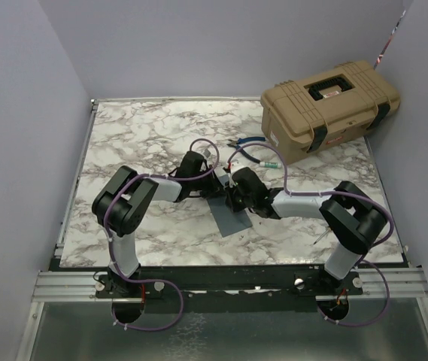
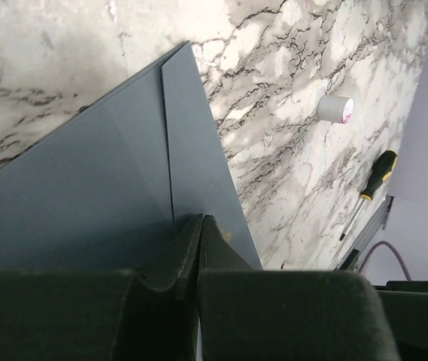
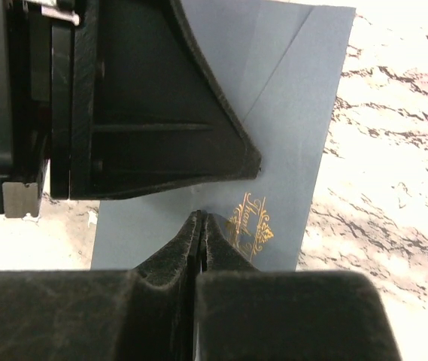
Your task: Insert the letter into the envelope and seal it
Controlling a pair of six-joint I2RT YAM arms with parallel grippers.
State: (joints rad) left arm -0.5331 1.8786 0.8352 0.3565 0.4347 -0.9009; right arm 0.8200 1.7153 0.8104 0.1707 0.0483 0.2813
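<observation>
The grey-blue envelope [image 1: 232, 219] lies flat on the marble table near the middle. In the left wrist view its flap seams [image 2: 167, 150] show. In the right wrist view it [image 3: 304, 128] bears a small gold script mark [image 3: 250, 226]. My left gripper [image 2: 201, 219] is shut, tips down on the envelope face near its right edge. My right gripper [image 3: 201, 216] is shut, tips on the envelope beside the gold mark. The left gripper's black body [image 3: 146, 98] sits just ahead of it. In the top view both grippers meet over the envelope's far end [image 1: 227, 192]. The cream letter is not in view.
A tan hard case [image 1: 330, 105] stands at the back right. Hand tools [image 1: 251, 143] lie in front of it. A yellow-and-black screwdriver [image 2: 375, 180] and a small white cap [image 2: 335, 108] lie on the marble to the right of the envelope.
</observation>
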